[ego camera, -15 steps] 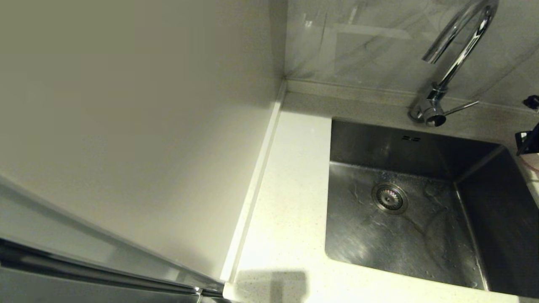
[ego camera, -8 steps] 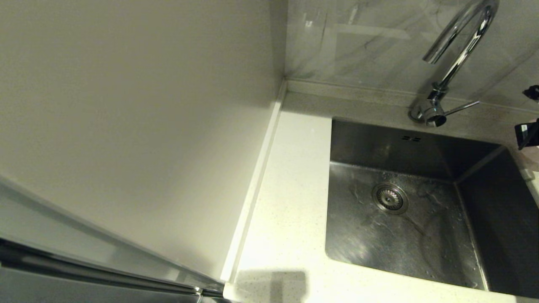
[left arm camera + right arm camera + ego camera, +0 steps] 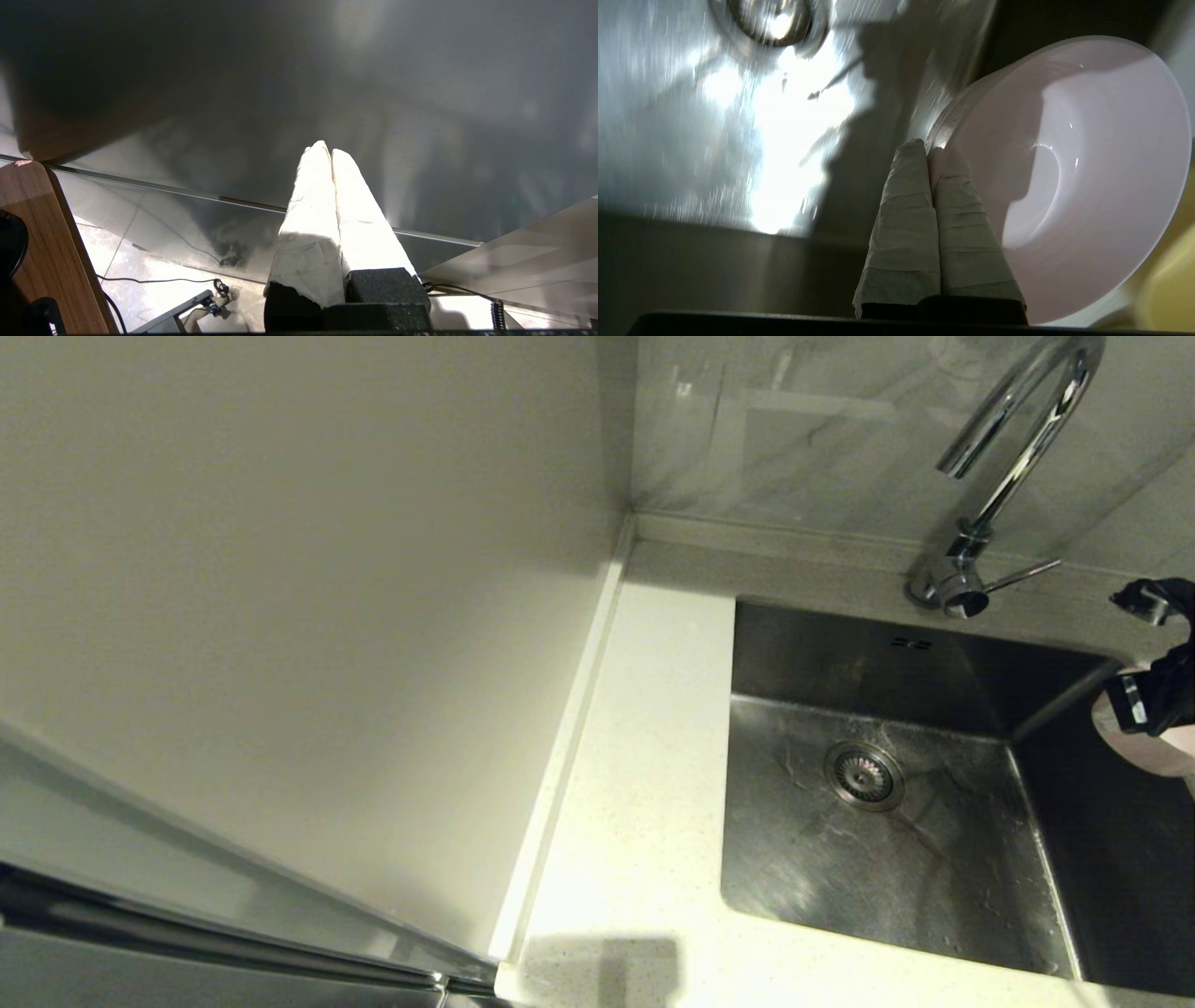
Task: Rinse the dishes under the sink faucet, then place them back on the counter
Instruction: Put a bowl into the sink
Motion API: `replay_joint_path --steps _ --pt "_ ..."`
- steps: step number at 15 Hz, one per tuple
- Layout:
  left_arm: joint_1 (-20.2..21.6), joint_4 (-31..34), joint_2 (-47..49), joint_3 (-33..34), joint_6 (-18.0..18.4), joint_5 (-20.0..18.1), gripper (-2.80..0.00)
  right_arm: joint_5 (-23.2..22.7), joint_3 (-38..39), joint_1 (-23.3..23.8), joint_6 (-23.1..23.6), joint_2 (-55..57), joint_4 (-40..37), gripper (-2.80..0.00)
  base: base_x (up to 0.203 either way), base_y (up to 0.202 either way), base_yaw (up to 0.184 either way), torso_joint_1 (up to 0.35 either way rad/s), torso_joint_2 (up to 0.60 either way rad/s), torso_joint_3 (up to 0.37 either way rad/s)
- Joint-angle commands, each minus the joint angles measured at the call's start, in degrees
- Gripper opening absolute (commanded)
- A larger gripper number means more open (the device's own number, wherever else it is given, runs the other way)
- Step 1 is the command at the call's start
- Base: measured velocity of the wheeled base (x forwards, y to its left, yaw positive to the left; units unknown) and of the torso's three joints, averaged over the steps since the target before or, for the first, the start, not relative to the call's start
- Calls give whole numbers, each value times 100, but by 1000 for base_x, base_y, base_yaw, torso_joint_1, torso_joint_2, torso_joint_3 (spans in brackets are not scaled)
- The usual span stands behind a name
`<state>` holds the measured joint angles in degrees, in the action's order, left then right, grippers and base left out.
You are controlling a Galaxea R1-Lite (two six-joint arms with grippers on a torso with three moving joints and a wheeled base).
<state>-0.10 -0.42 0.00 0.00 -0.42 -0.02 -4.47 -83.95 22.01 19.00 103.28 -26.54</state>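
White speckled counter [image 3: 644, 784] fills the middle of the head view, with a plain cream wall panel [image 3: 299, 597] on the left and a marbled backsplash [image 3: 794, 429] at the far side. Set into the counter on the right is the stainless steel sink [image 3: 934, 663]; nothing rests on its floor, only the round strainer drain [image 3: 864, 775] and streaks of wet, with two small overflow slots [image 3: 910, 642] in the far wall. Behind the far rim stands the chrome gooseneck faucet [image 3: 1013, 448], its spout curving toward the left and its thin lever [image 3: 1022, 575] pointing right. At the right edge the right gripper [image 3: 1153, 695] hangs over the sink's right side with the pale pink bowl [image 3: 1158, 751], only a sliver of it showing. In the left wrist view the left gripper [image 3: 331, 151] is parked away from the sink, its white-wrapped fingers [image 3: 355, 210] pressed together on nothing, above a tiled floor [image 3: 154, 242] and beside a wooden panel [image 3: 42, 242]. In the right wrist view the right gripper's wrapped fingers [image 3: 906, 219] pinch the bowl's rim; the bowl is tipped on edge, its hollow facing the camera, nothing inside it, with the sink floor and drain beyond. A blurred yellow-green shape [image 3: 1169, 284] sits past the bowl at the corner.
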Motion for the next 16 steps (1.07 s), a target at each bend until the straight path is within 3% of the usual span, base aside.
replay_joint_path --steps 1,4,9,16 --pt "1 -2 0 15 -2 2 -280 4 989 -93 291 -540 -16 -280 0 0 0 0 0 0" --pt "1 -2 0 18 -2 2 -280 7 1894 -138 736 -667 24 -280 0 0 0 0 0 0" --pt "1 -2 0 18 -2 2 -280 7 2202 -258 947 -435 60 -280 0 0 0 0 0 0" --pt "1 -2 0 18 -2 2 -280 -30 2613 -793 1179 461 2073 -280 0 0 0 0 0 0"
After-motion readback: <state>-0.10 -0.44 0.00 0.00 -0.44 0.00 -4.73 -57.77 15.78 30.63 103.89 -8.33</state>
